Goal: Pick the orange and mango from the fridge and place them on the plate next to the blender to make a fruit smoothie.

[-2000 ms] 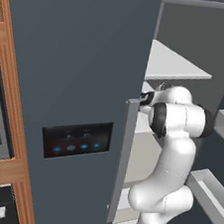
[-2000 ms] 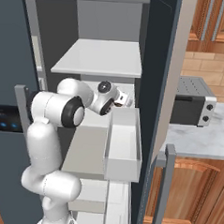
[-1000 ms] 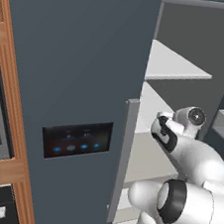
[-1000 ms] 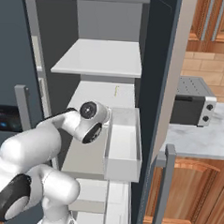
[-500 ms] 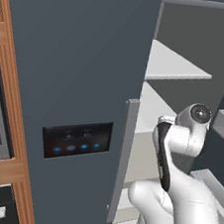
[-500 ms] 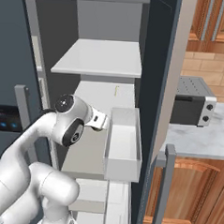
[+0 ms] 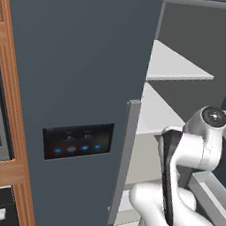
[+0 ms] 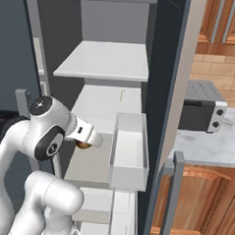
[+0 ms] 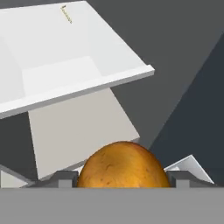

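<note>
Gripping the mango (image 9: 123,165) across its broad middle at the hand view's bottom centre, just outside the open fridge (image 8: 164,68), the claw (image 8: 84,144) holds a smooth, firm, probably slippery fruit.

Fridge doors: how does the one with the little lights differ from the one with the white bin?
The shut door lies flat against the fridge; the open door is swung out. The shut door carries a black panel of blue lights on its front; the open door holds a white bin on its inner side. Both are slate grey, each with a pale upright handle.
</note>
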### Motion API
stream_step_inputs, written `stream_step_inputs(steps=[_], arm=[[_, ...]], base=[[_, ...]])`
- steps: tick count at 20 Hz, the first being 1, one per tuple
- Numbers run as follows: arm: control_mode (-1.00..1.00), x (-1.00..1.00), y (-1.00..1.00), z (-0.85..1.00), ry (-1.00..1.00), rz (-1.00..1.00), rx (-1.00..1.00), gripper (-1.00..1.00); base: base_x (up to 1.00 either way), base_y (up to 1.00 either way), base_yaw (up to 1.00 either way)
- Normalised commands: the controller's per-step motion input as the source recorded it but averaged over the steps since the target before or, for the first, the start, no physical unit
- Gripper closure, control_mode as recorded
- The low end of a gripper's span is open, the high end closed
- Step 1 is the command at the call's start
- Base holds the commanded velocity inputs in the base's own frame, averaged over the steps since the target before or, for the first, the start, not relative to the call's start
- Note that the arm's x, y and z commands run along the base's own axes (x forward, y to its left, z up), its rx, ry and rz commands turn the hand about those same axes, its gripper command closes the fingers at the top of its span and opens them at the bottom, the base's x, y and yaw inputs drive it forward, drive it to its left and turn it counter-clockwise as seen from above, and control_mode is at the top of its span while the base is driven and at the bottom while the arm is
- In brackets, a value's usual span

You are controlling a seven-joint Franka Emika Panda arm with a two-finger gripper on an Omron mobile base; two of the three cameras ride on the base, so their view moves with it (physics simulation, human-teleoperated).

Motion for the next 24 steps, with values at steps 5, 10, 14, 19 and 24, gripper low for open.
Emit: stream_step_inputs(steps=[5, 10, 14, 19, 24], arm=[[-1.0, -0.64, 0.43, -0.19, 0.07, 0.04, 0.0, 1.0], [1.0, -0.43, 0.35, -0.17, 0.02, 0.07, -0.01, 1.0], [1.0, 0.0, 0.0, 0.0, 0.0, 0.0, 0.0, 1.0], [1.0, 0.0, 0.0, 0.0, 0.0, 0.0, 0.0, 1.0], [1.0, 0.0, 0.0, 0.0, 0.0, 0.0, 0.0, 1.0]], base=[[0.0, 0.0, 0.0], [-0.32, 0.22, 0.03], [-0.95, 0.41, 0.03], [-1.0, 0.22, -0.05], [-0.98, 0.0, -0.42]])
